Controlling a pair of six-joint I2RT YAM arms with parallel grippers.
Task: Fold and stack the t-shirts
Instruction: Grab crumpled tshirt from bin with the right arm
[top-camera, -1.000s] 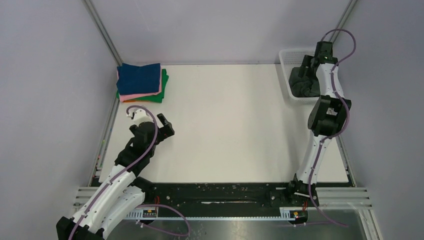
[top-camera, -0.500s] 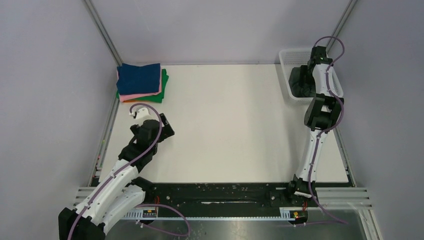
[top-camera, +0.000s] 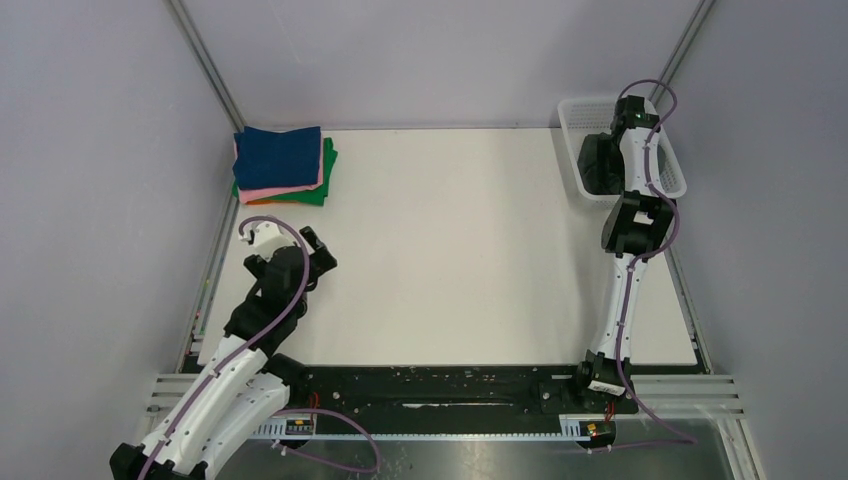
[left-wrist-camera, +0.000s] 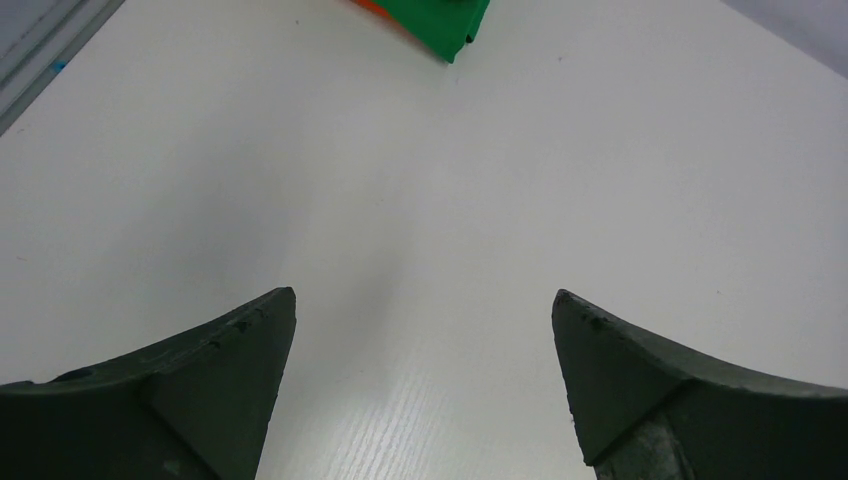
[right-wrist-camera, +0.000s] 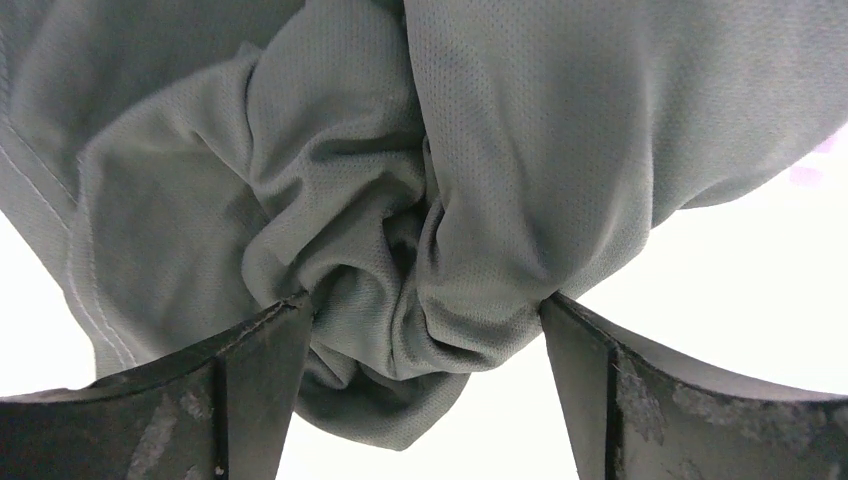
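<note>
The right tool (right-wrist-camera: 425, 308), spread astride the bunched grey-green t-shirt (right-wrist-camera: 520, 140) in the far-right basket (top-camera: 573, 104), should be closed on one thick fold; the left tool (left-wrist-camera: 425, 300) is spread, empty.

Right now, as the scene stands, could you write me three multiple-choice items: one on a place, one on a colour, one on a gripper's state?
1. Where lies the grey t-shirt? A) in the white basket B) on the floor C) on a hanger
2. What colour tops the folded stack? A) pink B) navy C) green
3. The left gripper is: A) shut on cloth B) shut, empty C) open over bare table
Answers: 1 A, it shows inside the basket; 2 B, the navy t-shirt lies uppermost; 3 C, its fingers stand apart above the table.
</note>
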